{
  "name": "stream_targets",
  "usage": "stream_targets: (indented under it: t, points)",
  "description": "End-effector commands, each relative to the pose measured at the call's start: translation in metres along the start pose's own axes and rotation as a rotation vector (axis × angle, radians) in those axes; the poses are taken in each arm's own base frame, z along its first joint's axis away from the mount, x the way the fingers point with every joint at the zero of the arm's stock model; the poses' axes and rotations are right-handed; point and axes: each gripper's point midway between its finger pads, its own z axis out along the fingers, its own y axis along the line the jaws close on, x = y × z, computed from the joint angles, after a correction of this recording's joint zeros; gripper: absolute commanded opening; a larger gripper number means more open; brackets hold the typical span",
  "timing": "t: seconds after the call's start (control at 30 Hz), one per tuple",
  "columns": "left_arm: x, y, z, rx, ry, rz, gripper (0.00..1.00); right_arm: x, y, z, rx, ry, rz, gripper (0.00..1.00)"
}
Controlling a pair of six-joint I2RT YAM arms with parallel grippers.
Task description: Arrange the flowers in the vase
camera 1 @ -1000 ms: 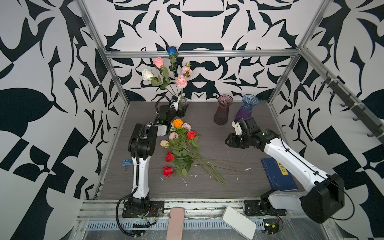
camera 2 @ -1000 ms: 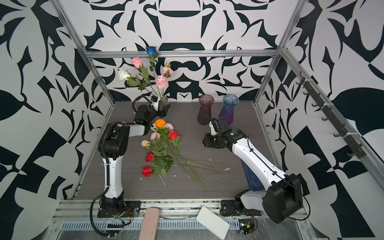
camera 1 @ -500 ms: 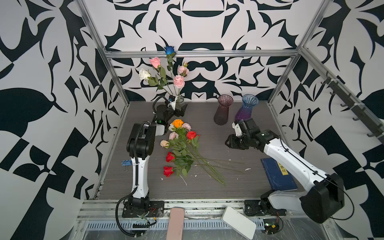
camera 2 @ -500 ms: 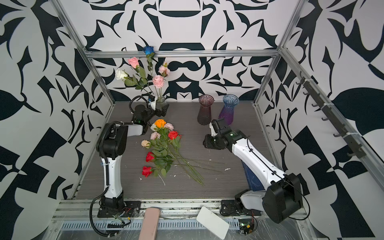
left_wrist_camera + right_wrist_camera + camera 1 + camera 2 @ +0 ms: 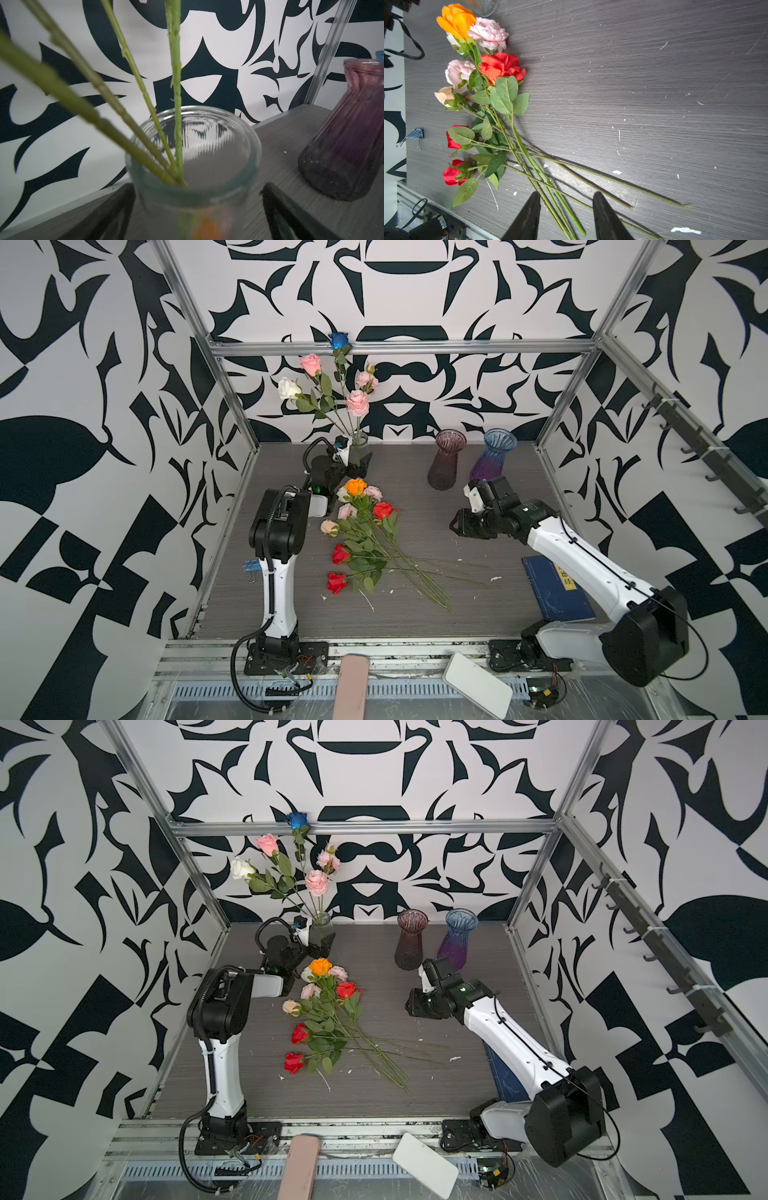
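Top views, both of them, tell you the same thing: your left end effector (image 5: 360, 463) has just let go of the clear vase (image 5: 359, 440) and now stands spread wide around its upper part, at the back of the worktop (image 5: 478, 614). The vase is upright with five flowers (image 5: 356, 403) in it, so I judge this placing finished. About eight loose flowers (image 5: 365, 539) wait in a heap in the middle. The left arm is stretched far forward and low.

Left wrist view agrees: the two black fingers (image 5: 116, 212) sit one on each side of the glass, just beside it, and four green stems (image 5: 176, 104) lean in its mouth.

Right wrist view shows your right end effector (image 5: 566, 194) half spread and empty above the worktop, with the bare stem ends beyond its tips. This arm has not moved; its elbow is bent and its wrist points toward the heap
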Motion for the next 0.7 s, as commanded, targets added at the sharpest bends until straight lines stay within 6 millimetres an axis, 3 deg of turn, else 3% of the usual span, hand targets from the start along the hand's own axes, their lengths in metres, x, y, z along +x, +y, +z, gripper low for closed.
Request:
stream_targets:
  t: [0.0,0.1,0.17,0.37,0.47,0.53,0.67]
  points:
    - [-0.034,0.000,-0.015,-0.025,-0.082,0.028,0.99,-0.005,0.005,-0.004,-0.030,-0.027,0.002,0.45]
    - [-0.040,-0.004,-0.031,-0.036,-0.084,0.028,0.99,-0.009,0.008,-0.005,-0.050,-0.038,0.013,0.46]
    - [-0.046,-0.010,-0.044,-0.033,-0.086,0.028,0.99,-0.022,0.009,-0.007,-0.096,-0.067,0.060,0.46]
    - [-0.066,-0.038,-0.102,-0.044,-0.073,-0.009,0.99,-0.104,-0.013,-0.028,-0.211,-0.169,0.276,0.45]
    - [-0.073,-0.052,-0.135,-0.096,-0.010,-0.145,0.99,-0.146,-0.028,-0.038,-0.197,-0.226,0.321,0.45]
    - [-0.067,-0.067,-0.156,-0.116,0.106,-0.275,0.99,-0.173,-0.040,-0.038,-0.173,-0.258,0.369,0.45]
    - [-0.074,-0.098,-0.205,-0.148,0.215,-0.356,0.99,-0.219,-0.048,-0.032,-0.170,-0.272,0.424,0.44]
